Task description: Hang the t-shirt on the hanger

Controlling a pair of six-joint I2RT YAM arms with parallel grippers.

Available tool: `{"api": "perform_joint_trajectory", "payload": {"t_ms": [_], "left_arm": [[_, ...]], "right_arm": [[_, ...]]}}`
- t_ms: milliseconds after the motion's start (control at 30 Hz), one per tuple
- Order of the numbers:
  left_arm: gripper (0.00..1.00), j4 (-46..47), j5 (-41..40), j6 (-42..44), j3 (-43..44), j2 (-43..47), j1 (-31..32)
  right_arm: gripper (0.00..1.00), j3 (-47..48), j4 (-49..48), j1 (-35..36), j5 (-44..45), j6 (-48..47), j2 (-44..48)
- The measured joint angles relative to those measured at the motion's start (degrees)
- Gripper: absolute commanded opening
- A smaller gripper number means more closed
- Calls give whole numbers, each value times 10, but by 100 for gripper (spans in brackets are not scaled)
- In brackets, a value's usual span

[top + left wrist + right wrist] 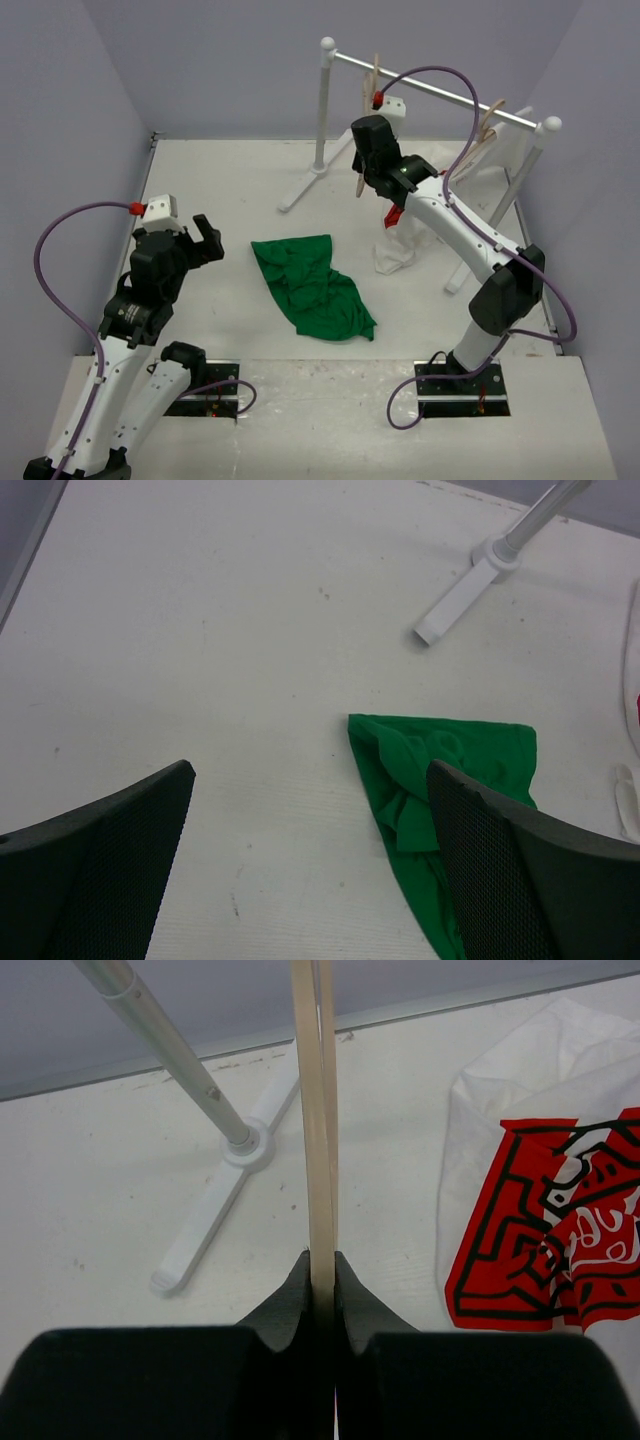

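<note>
Right hand pinches the hanger, its hook cut off above; left hand spread, partly hiding the t-shirt.

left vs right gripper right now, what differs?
The left gripper is wide open and empty; the right gripper is shut on the hanger. The left gripper is raised beside the green t-shirt; the right gripper is raised at the rack. Both are black.

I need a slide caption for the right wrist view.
Right gripper shut on the hanger, rack foot and printed white shirt behind.
</note>
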State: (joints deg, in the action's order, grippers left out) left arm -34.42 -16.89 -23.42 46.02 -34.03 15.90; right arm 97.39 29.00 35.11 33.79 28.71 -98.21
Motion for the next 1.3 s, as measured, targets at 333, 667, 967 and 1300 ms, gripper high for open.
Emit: {"api": "perform_joint_trajectory", "payload": {"t_ms": [333, 667, 967, 1300], "left_arm": [[100, 0, 2, 0, 0, -8, 0], [100, 1, 2, 0, 0, -17, 0], [100, 1, 2, 0, 0, -31, 0], [97, 52, 109, -61, -26, -118, 18]], "right_arm": [[0, -90, -80, -26, -46, -57, 70], [0, -195, -146, -29, -72, -102, 188], [0, -266, -150, -29, -110, -109, 266], [0, -345, -24, -27, -258, -94, 439]]}}
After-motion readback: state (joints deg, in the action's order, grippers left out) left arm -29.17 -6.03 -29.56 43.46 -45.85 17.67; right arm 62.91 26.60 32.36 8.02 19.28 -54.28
